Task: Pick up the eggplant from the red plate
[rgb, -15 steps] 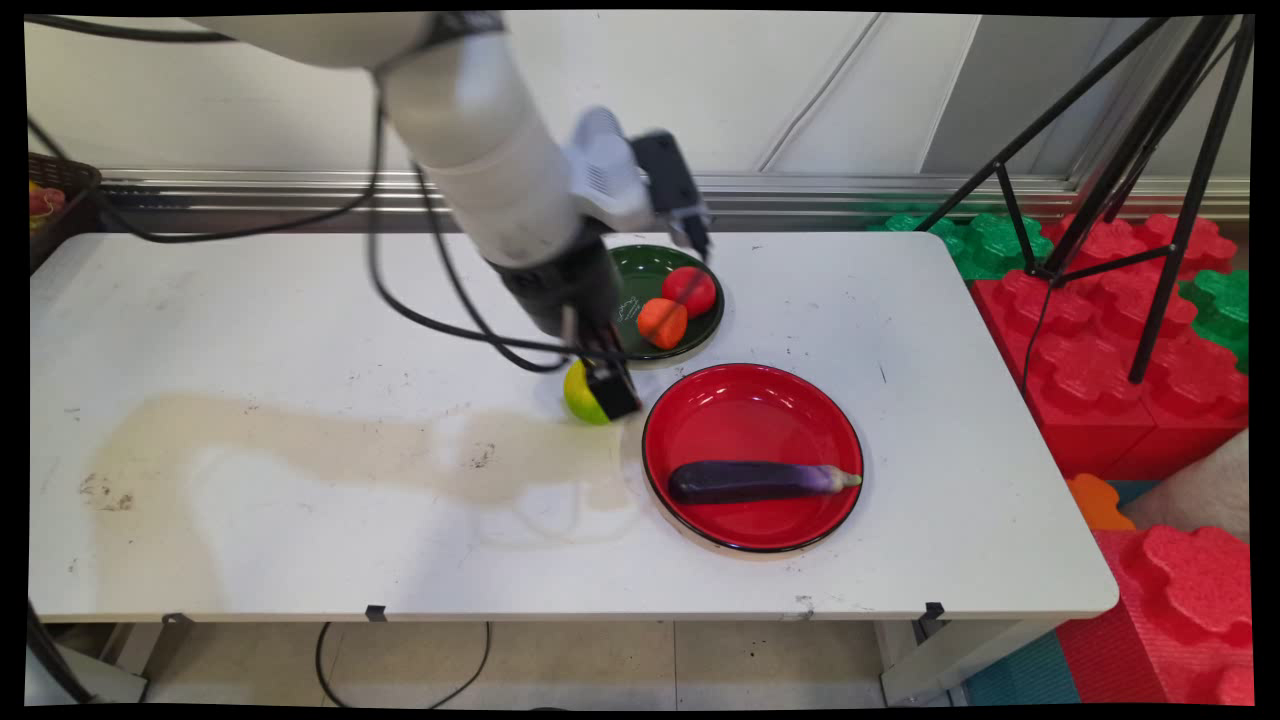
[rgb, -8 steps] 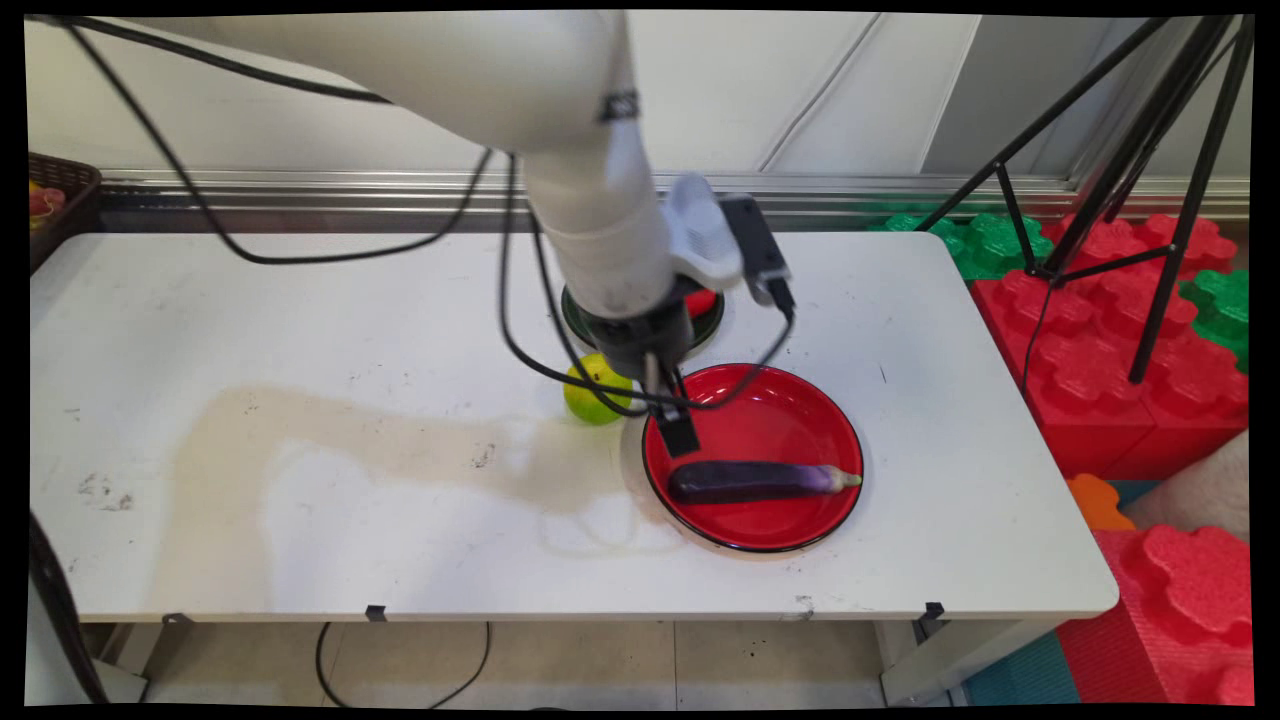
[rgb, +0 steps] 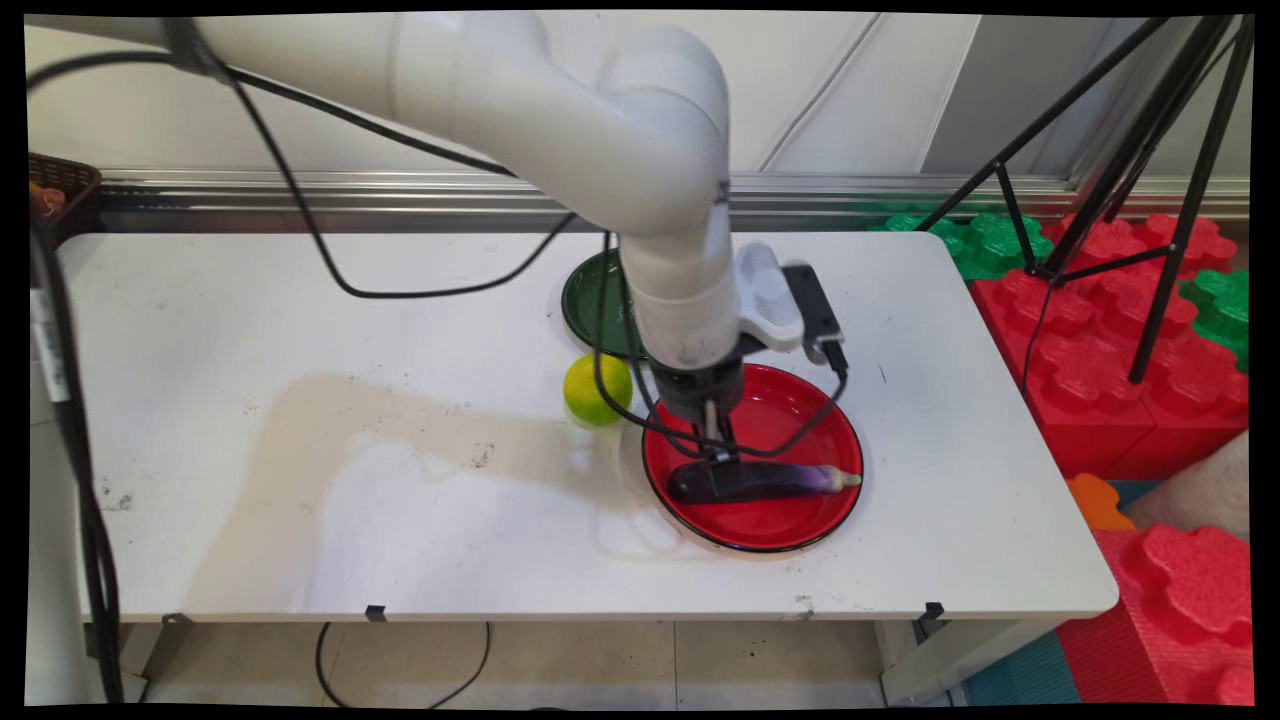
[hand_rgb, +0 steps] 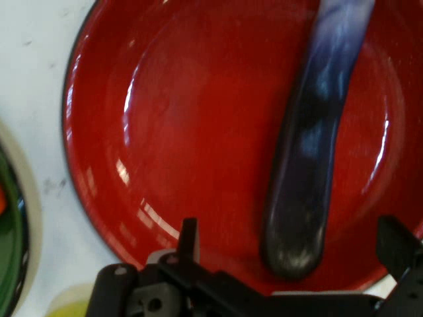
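The gripper (rgb: pixel 722 458) is hanging low over the red plate (rgb: pixel 790 530), its fingers pointing down at the thick, dark end of the purple eggplant (rgb: pixel 760 481) that is lying across the plate's near half. In the hand view the gripper (hand_rgb: pixel 291 247) is showing its jaws spread wide, one finger (hand_rgb: pixel 188 239) to one side of the eggplant (hand_rgb: pixel 310 152) and the other well over on the far side, so the eggplant's rounded end is sitting in the gap between them; whether either finger is touching it is hard to say, though they look clear of it. The red plate (hand_rgb: pixel 99 132) is filling most of that view. Just to the plate's left on the white table (rgb: pixel 300 330) a yellow-green lime (rgb: pixel 597 389) is resting, close to the rim but apart from it. Behind the lime and the arm, a dark green plate (rgb: pixel 590 305) is lying partly hidden, its contents mostly covered by the wrist. Farther back and to the right, red and green foam blocks (rgb: pixel 1100 330) and a black tripod (rgb: pixel 1150 200) are standing beside the table.
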